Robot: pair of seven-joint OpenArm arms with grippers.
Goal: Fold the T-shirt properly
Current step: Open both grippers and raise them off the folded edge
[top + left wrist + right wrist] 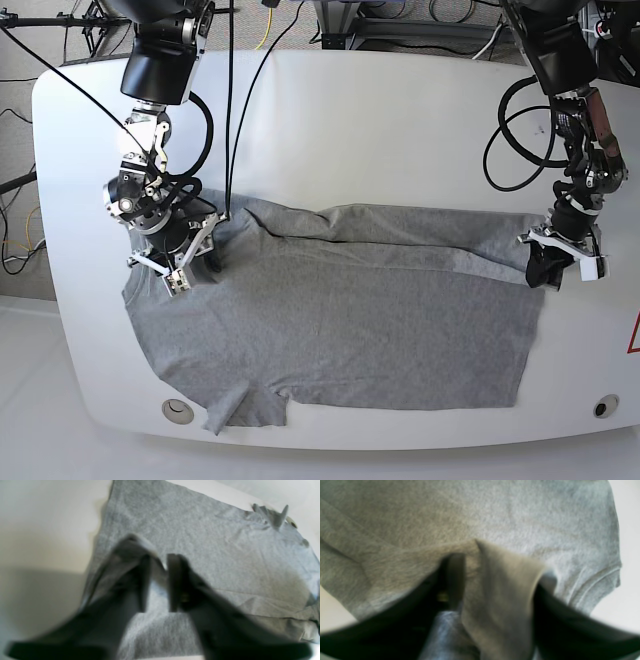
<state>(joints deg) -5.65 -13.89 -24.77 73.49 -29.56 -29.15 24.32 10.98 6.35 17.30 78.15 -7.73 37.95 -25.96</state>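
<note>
The T-shirt (pixel 340 330) lay spread over the near half of the white table (pixel 350 130), heather-grey, its far edge folded toward us into a long band running nearly from one gripper to the other. We noted one short sleeve (pixel 245 408) sticking out at the near edge, beside a small round fitting (pixel 177 408) set in the table top.

The right gripper (pixel 492 565), on the left of the base view, sat at the shirt's far left corner. Its wrist view was blurred, but we saw a flap of grey cloth draped over one finger, the other finger (pixel 455 575) standing apart with cloth in the gap. We recorded the jaws as parted and could not tell whether any cloth was pinched.

The left gripper (pixel 158 580), on the right of the base view, sat at the shirt's far right end. We saw its two fingers (pixel 175 582) separated by a clear gap, with a fold of fabric lying over the outside of one finger and the flat shirt visible between them. Nothing looked clamped there.

Black cables (pixel 230 100) hung down to the right gripper from above.
</note>
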